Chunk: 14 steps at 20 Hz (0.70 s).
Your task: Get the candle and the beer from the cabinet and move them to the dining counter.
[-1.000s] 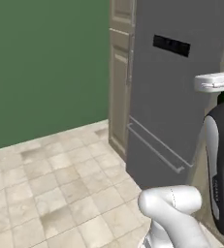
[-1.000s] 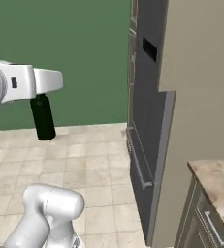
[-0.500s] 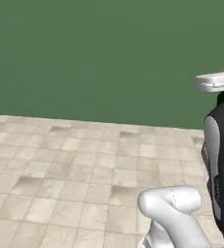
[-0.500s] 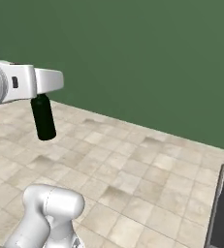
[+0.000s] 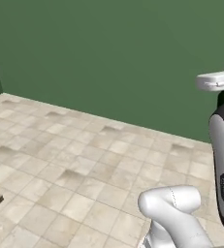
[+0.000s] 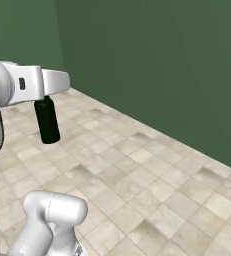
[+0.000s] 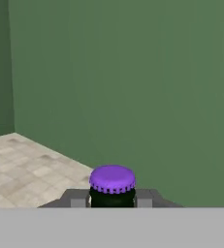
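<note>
Here the claw (image 7: 112, 197) is clenched on the slim dark green-black glass beer bottle (image 6: 47, 121), its two dark fingertips (image 7: 77, 199) pressed against either side of the neck just below the purple crimped cap (image 7: 112, 178). In the right base view the bottle hangs upright beneath the white hand, held in the air well above the beige tiled floor (image 6: 152, 185). A plain dark green wall (image 5: 108, 58) stands behind, meeting a second green wall at a corner.
</note>
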Tool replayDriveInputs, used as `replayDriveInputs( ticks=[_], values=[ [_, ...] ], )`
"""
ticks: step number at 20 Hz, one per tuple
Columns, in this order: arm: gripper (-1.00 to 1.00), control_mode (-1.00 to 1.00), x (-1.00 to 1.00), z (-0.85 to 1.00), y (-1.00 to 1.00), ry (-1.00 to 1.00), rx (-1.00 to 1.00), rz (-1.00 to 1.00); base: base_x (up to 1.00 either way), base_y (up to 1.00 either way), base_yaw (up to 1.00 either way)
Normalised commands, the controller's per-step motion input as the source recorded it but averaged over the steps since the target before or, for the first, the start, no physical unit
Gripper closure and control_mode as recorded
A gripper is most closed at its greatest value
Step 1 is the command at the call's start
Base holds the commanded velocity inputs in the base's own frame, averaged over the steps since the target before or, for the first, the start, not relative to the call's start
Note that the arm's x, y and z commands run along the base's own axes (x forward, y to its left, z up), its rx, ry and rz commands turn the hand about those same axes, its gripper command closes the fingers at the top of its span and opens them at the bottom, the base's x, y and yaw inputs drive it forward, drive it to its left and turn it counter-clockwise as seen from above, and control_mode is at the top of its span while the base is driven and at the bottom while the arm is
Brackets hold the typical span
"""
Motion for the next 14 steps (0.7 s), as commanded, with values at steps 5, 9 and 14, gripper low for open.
replayDriveInputs(
  ticks=[5, 9, 14],
  values=[
    [1.00, 1.00, 0.00, 0.00, 0.00, 0.00, 0.00, 0.00, 1.00, 0.00, 0.09],
    [1.00, 1.00, 0.00, 0.00, 0.00, 0.00, 0.00, 0.00, 1.00, 0.00, 0.06],
    [1.00, 1.00, 0.00, 0.00, 0.00, 0.00, 0.00, 0.00, 1.00, -0.01, 0.15]
  ],
)
